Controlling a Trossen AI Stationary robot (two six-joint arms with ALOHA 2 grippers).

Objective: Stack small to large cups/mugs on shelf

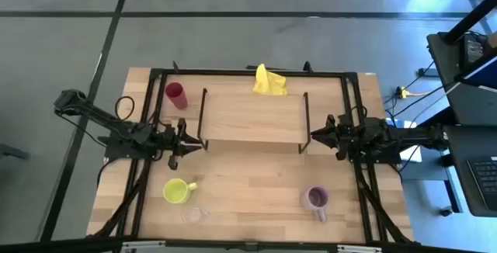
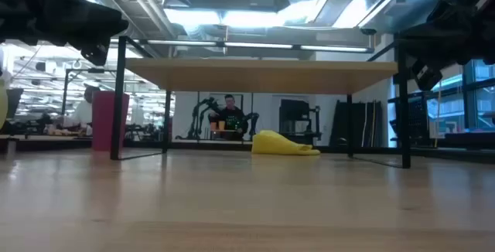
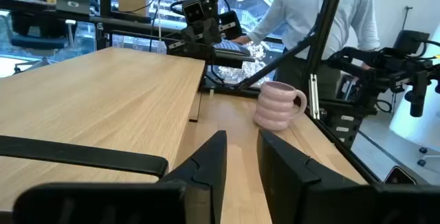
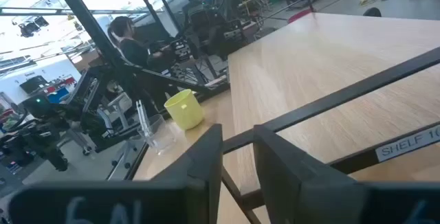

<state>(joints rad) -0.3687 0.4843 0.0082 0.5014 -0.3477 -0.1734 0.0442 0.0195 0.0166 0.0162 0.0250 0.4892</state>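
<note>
Two dark robot arms are reaching in from opposite sides of a wooden surface, both hovering at the ends of a low shelf with nothing stacked on it yet. The left tool is hanging just off the shelf's left end, its fingers slightly spread and holding nothing. The right tool is mirroring it at the right end, fingers likewise parted and empty. The yellow-green mug and tiny clear glass are sitting on the front left, nearer the left arm. The lilac mug is sitting front right, nearer the right arm. The red cup is standing at the back left, beside the shelf. A yellow cloth is lying behind the shelf.
</note>
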